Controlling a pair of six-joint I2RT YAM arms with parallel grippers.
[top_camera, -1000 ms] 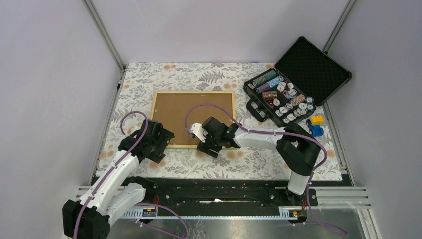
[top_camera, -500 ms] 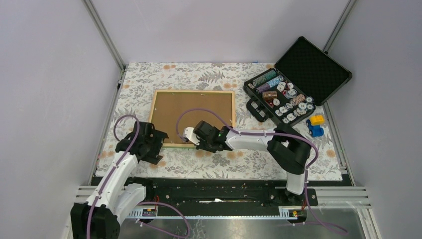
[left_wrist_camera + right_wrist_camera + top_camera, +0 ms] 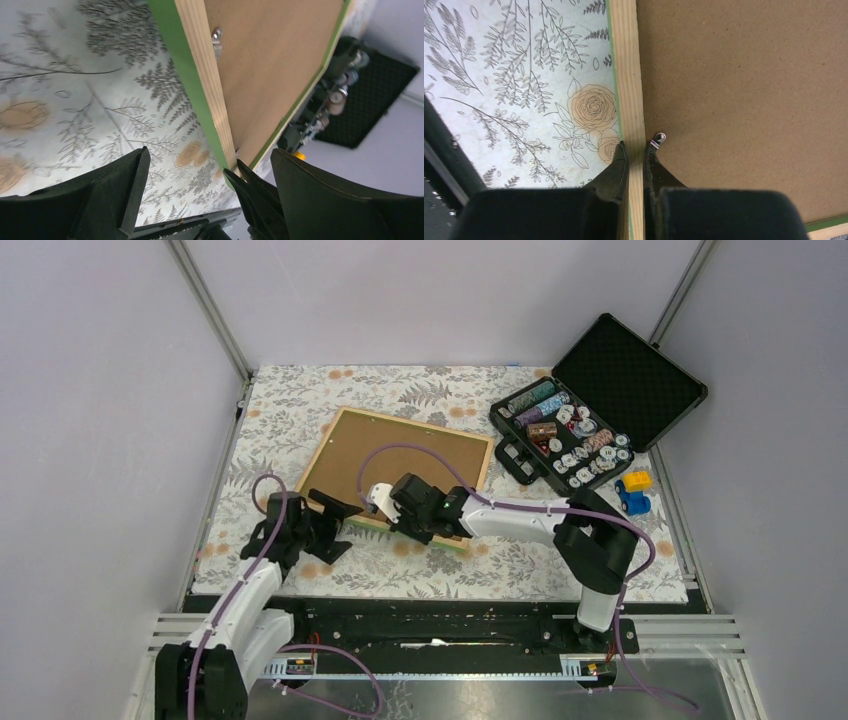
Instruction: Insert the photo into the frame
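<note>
The counter [image 3: 420,575] carries a floral cloth from edge to edge. My right arm [image 3: 520,520] stretches low from its base at the near edge, leftward toward the counter's middle. My left arm [image 3: 245,590] reaches up from the near left corner and bends in toward the same spot.

The frame [image 3: 626,60] lies back up near the middle of the counter, skewed so that its corners no longer square with the counter's edges. My right gripper [image 3: 634,150] pinches its near wooden rail, one finger on the outer side and the other inside, over the brown backing panel [image 3: 410,465]. My left gripper [image 3: 209,152] stands spread wide at the frame's near left corner, with the green-edged rail running down between the fingers. I cannot tell whether either finger touches it.

Toward the far right corner a black case [image 3: 640,370] sits open, its lid leaning back and its tray filled with rows of chips [image 3: 565,435]. Just beside it, nearer the right edge, sits a small blue and yellow toy [image 3: 632,492]. A small metal clip [image 3: 659,139] sits on the panel just beside my right inner finger.
</note>
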